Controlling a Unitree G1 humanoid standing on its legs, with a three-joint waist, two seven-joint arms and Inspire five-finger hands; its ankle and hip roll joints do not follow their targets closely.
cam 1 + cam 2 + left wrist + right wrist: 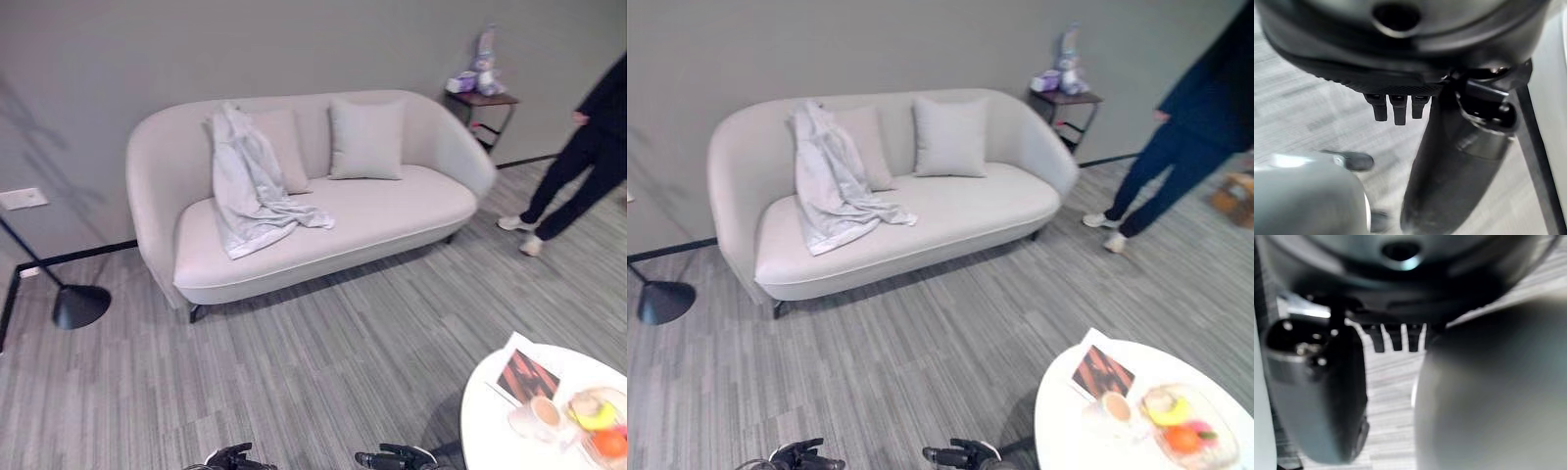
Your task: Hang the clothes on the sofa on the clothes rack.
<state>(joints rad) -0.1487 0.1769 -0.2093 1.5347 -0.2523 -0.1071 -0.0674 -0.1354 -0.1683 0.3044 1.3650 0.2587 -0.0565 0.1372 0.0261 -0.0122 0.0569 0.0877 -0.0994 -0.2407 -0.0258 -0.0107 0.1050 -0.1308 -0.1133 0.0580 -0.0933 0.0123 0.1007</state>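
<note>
We see a pale sofa (pixel 392 220) against the wall, the grey garment (pixel 250 186) draped over its left backrest onto the seat, beside 2 cushions (pixel 366 139). Our left hand (pixel 1396 105) and right hand (pixel 1398 335) hang low, fingers straight, empty.

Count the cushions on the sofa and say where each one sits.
2. One cushion leans upright against the backrest near the middle of the sofa. The other cushion stands to its left, partly covered by the pale garment draped over the backrest.
</note>
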